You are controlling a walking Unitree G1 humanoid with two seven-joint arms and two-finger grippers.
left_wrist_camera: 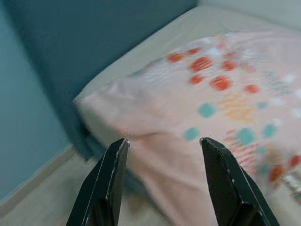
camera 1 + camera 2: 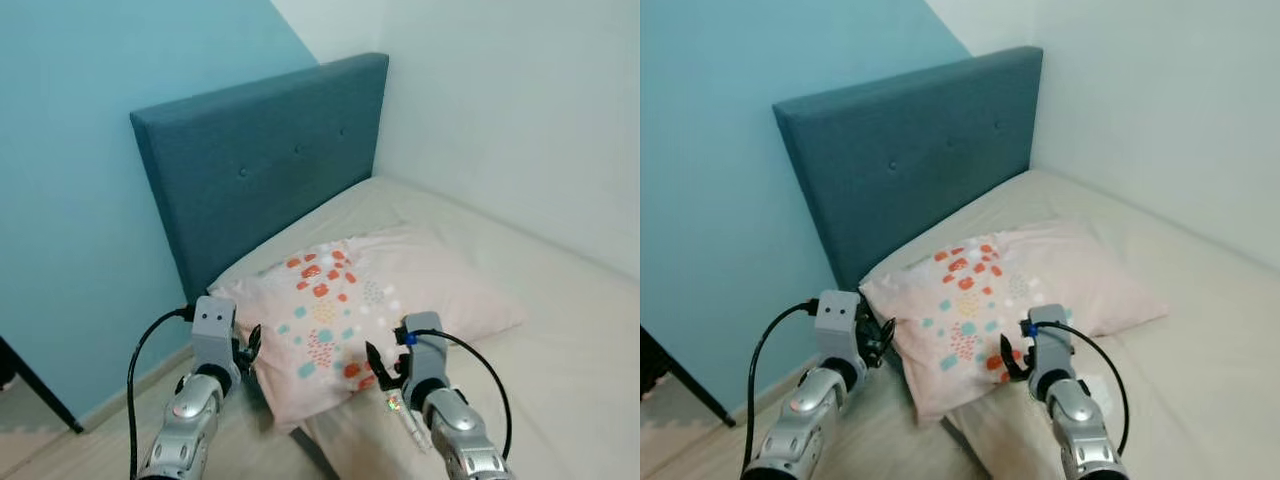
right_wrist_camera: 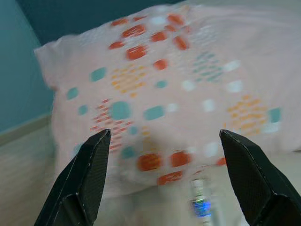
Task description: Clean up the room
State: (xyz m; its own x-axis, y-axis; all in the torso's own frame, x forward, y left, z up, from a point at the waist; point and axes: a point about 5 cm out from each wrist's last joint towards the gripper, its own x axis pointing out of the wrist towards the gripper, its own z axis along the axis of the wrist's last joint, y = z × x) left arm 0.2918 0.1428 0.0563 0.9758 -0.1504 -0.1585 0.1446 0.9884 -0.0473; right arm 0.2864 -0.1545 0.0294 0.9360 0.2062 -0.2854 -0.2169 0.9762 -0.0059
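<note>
The pillow (image 3: 178, 84) is blurred in the wrist views and cut off by their edges. A small shiny object (image 3: 201, 200) on the mattress (image 2: 560, 330) is too blurred to identify. A dark leg (image 2: 35, 385) is cut off at the edge.

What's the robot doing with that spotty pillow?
The robot stands at the side of the bed near the blue headboard, both arms reaching toward the pink pillow with coloured spots. The pillow lies on the mattress, with one corner hanging over the bed's edge. The left gripper is open at the pillow's overhanging corner, and the right gripper is open over its patterned front. Neither holds the pillow yet.
</note>
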